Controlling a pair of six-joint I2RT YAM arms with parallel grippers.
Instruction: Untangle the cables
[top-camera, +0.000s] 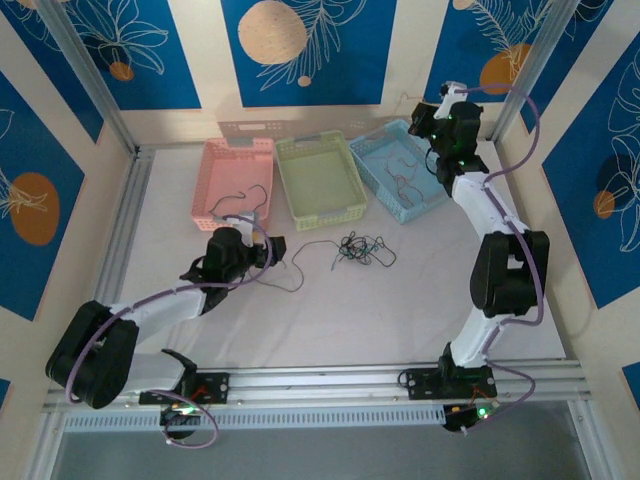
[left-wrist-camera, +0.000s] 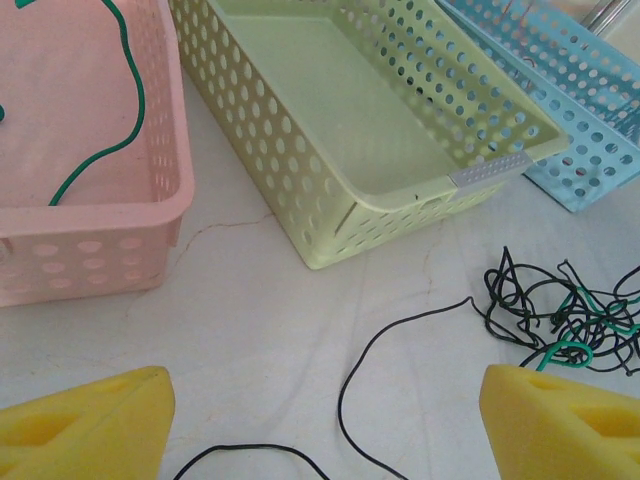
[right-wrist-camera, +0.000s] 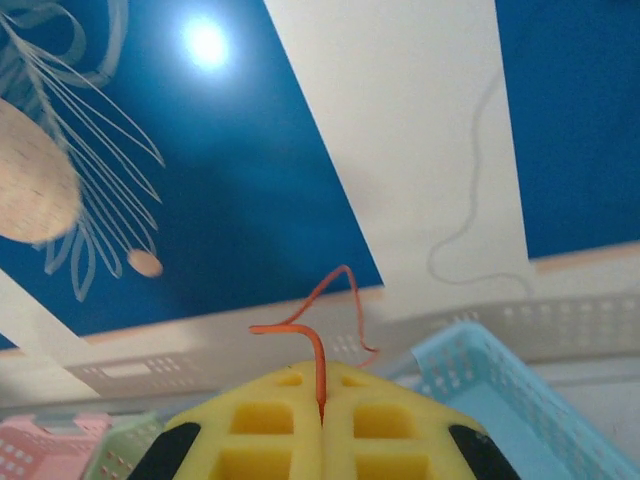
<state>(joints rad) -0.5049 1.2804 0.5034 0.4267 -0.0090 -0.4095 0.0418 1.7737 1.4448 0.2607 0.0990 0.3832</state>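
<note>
A knot of black and green cables (top-camera: 358, 248) (left-wrist-camera: 560, 312) lies on the white table in front of the baskets. One black cable (left-wrist-camera: 400, 340) (top-camera: 298, 268) trails left out of it and curves across the table between my left gripper's fingers. The left gripper (top-camera: 264, 250) (left-wrist-camera: 325, 430) stands open low over the table, its yellow fingers (left-wrist-camera: 85, 425) wide apart and touching nothing. My right gripper (right-wrist-camera: 322, 385) (top-camera: 418, 118) is raised above the blue basket, shut on a thin orange cable (right-wrist-camera: 320, 350) whose free end curls up from the pads.
Three perforated baskets stand in a row at the back: pink (top-camera: 238, 150) (left-wrist-camera: 100, 215) with a green cable (left-wrist-camera: 125, 110) inside, light green (top-camera: 320, 215) (left-wrist-camera: 300, 150), and blue (top-camera: 372, 170) (left-wrist-camera: 580, 130) with thin cables (top-camera: 405, 185) in it. Metal frame posts border the table.
</note>
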